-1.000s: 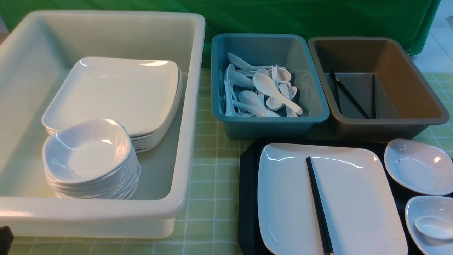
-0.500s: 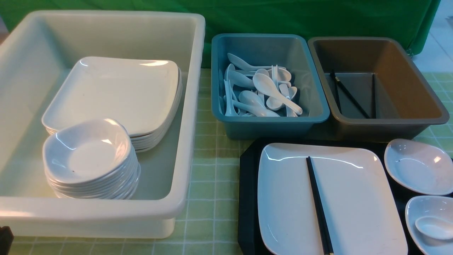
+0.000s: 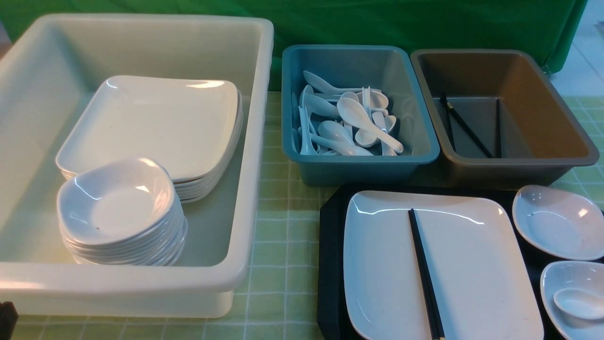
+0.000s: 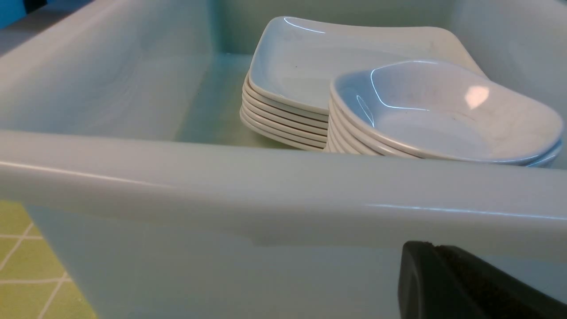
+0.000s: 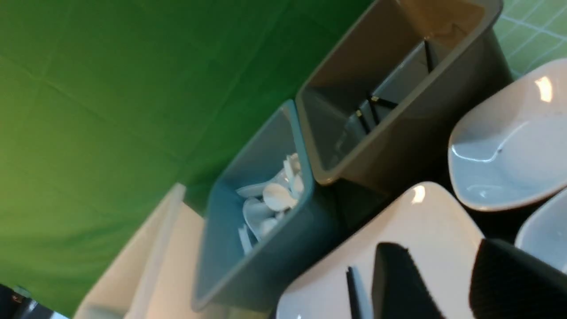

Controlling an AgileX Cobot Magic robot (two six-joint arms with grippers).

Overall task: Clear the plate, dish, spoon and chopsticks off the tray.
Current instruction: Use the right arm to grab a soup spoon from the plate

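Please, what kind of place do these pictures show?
Probably a staged dish-return station, as in a canteen, rather than a real kitchen: a white tub of stacked plates, a teal bin of spoons, and a plain green backdrop behind.

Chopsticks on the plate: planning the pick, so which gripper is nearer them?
Right. The right gripper is part open, just short of the plate, chopsticks ahead of it; the left gripper sits outside the white bin's near wall, far away.
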